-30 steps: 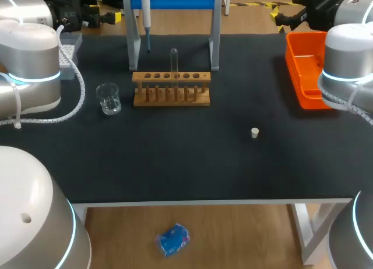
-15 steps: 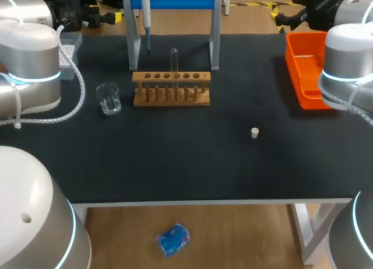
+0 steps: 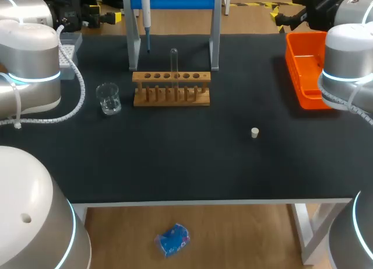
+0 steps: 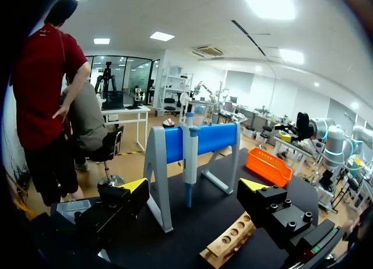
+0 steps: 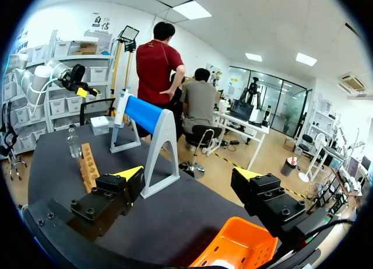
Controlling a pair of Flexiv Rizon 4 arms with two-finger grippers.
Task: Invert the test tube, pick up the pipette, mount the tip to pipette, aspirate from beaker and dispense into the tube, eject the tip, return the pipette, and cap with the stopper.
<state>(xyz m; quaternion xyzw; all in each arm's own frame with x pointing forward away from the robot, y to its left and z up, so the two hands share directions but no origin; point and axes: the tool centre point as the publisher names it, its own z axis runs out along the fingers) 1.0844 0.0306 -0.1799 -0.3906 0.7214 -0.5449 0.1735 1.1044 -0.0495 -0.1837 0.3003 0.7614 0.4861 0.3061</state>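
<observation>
Both released and empty, left end effector [image 4: 195,186] and right end effector [image 5: 190,174] hang by the side edges of the tabletop [image 3: 192,164], keeping clear of the test tube [image 3: 173,60] (standing in its rack [image 3: 171,89]).

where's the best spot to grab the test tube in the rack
Probably the bare upper stretch of the test tube, which stands upright, clear above the wooden rack. Come in level from the near side, one finger on each side: the pipette stand stands behind it.

Black-topped bench [image 3: 192,164] on white legs [image 3: 302,228], wood floor [image 3: 245,237] beneath, white walls [image 5: 67,25], white ceiling [image 4: 192,18] with bright light panels [image 4: 271,2], glass partition [image 5: 274,105] far off.
</observation>
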